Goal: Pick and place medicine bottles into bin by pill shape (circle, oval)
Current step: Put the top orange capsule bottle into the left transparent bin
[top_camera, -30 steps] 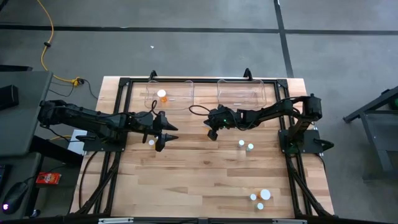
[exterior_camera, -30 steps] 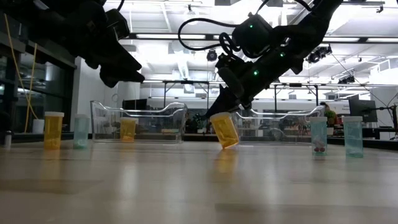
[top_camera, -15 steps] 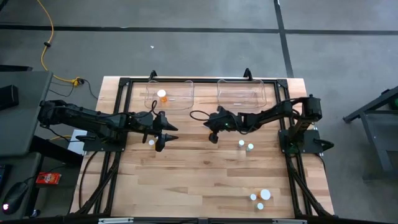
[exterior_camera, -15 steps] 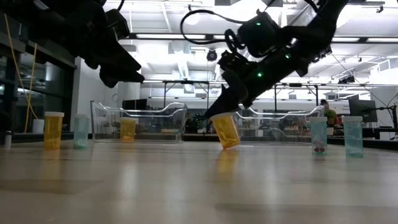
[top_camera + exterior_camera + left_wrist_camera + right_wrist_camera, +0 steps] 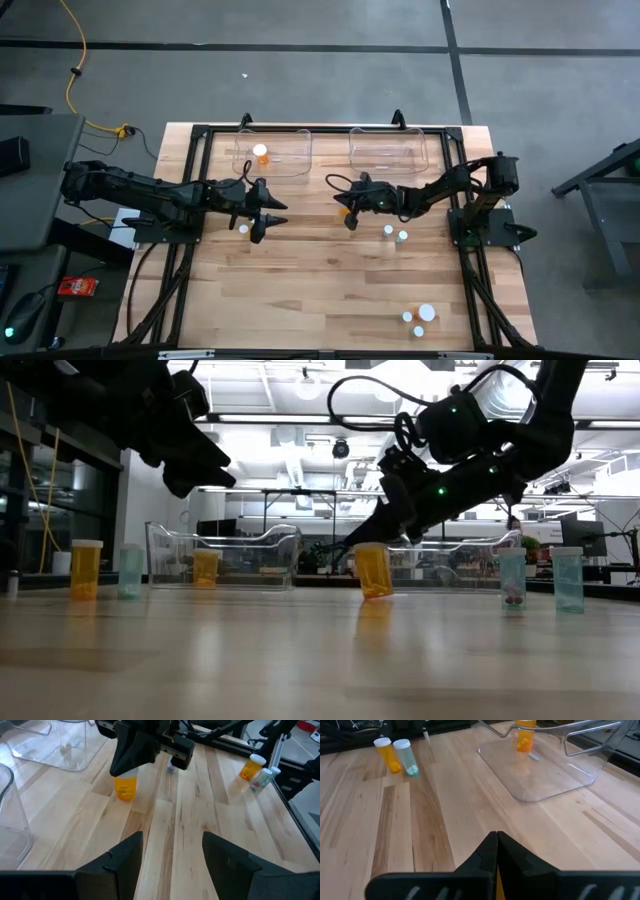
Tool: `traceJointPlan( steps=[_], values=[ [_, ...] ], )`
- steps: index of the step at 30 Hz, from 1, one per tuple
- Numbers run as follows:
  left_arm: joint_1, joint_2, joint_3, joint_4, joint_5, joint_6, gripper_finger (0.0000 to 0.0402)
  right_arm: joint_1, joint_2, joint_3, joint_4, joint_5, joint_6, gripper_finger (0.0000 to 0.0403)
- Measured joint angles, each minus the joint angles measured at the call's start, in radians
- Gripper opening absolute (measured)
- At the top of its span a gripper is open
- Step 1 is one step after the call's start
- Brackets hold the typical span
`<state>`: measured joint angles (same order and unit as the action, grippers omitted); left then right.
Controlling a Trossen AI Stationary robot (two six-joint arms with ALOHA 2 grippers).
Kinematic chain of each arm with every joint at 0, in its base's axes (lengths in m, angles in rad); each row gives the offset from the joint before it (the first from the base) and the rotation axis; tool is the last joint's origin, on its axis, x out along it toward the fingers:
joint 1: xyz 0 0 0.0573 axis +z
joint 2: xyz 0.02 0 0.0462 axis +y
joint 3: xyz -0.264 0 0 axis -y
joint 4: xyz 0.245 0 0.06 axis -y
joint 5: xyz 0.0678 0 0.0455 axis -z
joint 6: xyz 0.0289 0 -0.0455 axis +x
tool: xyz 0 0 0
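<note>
An orange bottle [image 5: 374,570] is tilting on the desk [image 5: 300,650] under the right end effector [image 5: 362,542], whose fingers are together on its cap.

Overhead looks straight down; low view level; both share table [image 5: 330,280]

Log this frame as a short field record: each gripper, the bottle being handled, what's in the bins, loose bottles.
right gripper: shut, fingertips at the top of an orange bottle at table centre
orange bottle: on the table, slightly tilted
left gripper: open, empty, above the table
left bin: one orange bottle
right bin: no bottle visible
loose bottles: pair near right arm, more at near-right corner
</note>
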<state>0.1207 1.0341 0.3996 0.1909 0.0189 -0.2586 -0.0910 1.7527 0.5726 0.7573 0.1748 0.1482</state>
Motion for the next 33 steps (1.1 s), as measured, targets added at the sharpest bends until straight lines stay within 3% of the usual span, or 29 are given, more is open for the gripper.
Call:
traceJointPlan(
  steps=[8, 16, 33],
  values=[
    [0.000, 0.000, 0.000, 0.000, 0.000, 0.000, 0.0195, -0.001, -0.001, -0.020, -0.009, 0.000, -0.017, 0.0000],
    [0.000, 0.000, 0.000, 0.001, 0.000, 0.000, 0.0195, -0.002, 0.002, -0.104, 0.146, 0.015, -0.014, 0.0000],
    [0.000, 0.000, 0.000, 0.003, 0.000, 0.000, 0.0195, 0.002, -0.042, -0.118, 0.248, 0.016, -0.057, 0.0000]
  ],
)
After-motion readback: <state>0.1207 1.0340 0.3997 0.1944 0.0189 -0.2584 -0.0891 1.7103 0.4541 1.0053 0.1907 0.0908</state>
